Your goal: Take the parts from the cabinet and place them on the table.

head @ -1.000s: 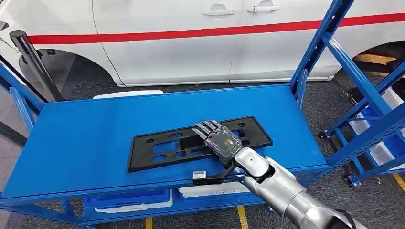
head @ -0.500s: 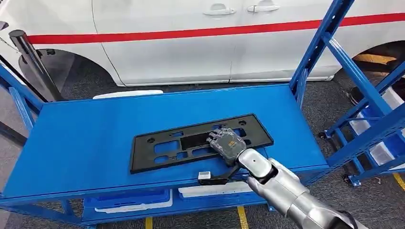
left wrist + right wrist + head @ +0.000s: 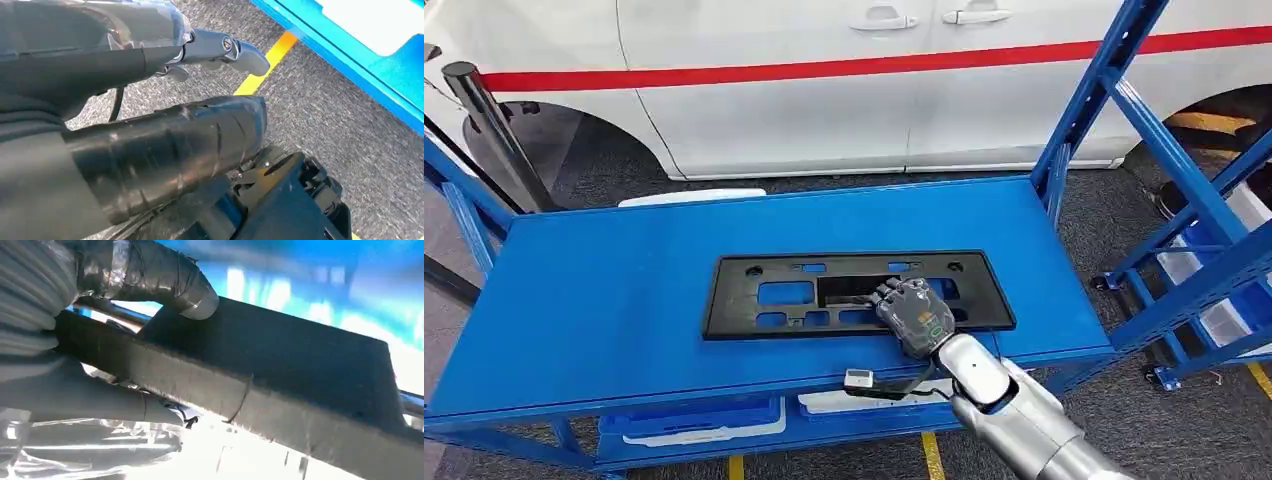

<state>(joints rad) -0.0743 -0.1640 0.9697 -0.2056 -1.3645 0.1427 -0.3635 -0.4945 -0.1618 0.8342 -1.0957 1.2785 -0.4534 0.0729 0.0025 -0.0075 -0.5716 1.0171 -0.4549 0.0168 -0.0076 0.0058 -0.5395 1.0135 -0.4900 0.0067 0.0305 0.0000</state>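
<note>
Head view shows a black plastic part (image 3: 860,294), a long flat frame with rectangular cut-outs, lying on the blue desk (image 3: 614,290) towards its near edge, right of the middle, its long side roughly parallel to that edge. The right hand (image 3: 914,314) comes in from the lower right on a silver arm and rests on the near right portion of the part, fingers curled down into or over one of the cut-outs; the right wrist view has the thick grey thumb (image 3: 165,277) lying on the dark surface of the part (image 3: 280,370) with the part's edge running across below it, so the hand grips the frame at its near rim. A small white-tipped cable end (image 3: 858,379) hangs by the wrist just off the desk's near edge. Below the desk top, a lower shelf holds blue bins (image 3: 694,418) with white contents. Beyond the desk stands a white car (image 3: 844,90) with a red stripe, and a blue rack (image 3: 1194,250) rises at the right. The left hand (image 3: 220,50) hangs over grey carpeted floor with a yellow line (image 3: 262,65); its fingers are loosely extended and hold nothing.
</note>
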